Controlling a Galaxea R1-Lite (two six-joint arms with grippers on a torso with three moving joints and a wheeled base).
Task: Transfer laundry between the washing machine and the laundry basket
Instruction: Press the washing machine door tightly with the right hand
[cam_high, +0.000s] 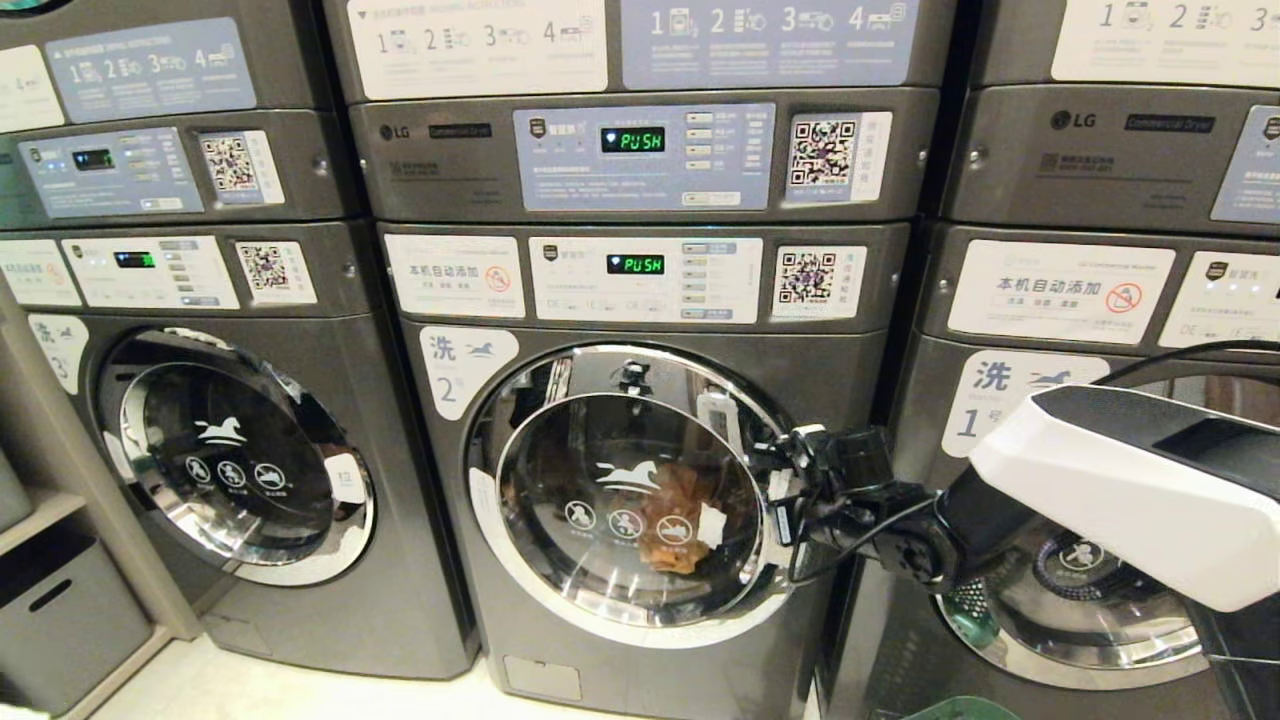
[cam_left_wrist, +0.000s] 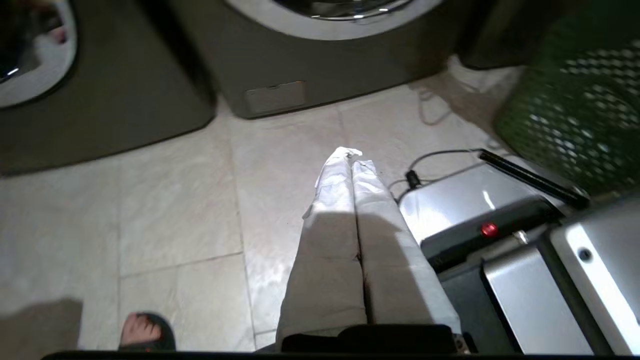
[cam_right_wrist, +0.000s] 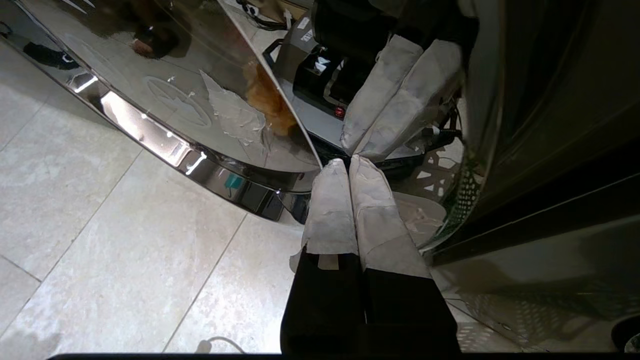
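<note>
- Pressing together with nothing between them, the right gripper's (cam_right_wrist: 350, 165) taped fingers (cam_right_wrist: 330, 200) are seen at the chrome rim of the washing machine (cam_high: 640, 480) labelled 2, at the door's right edge.
- The left gripper's (cam_left_wrist: 352, 155) fingers (cam_left_wrist: 370, 200) are likewise closed and empty, held above the tiled floor (cam_left_wrist: 175, 210).
- Three alike machines are counted in the head view; brown laundry (cam_high: 680, 520) is seen behind the middle door's glass.
- The laundry basket (cam_left_wrist: 575, 105), one only, is shown plainly in the left wrist view alone, standing on the floor near the machines; a person's foot (cam_left_wrist: 145, 332) appears there too.
</note>
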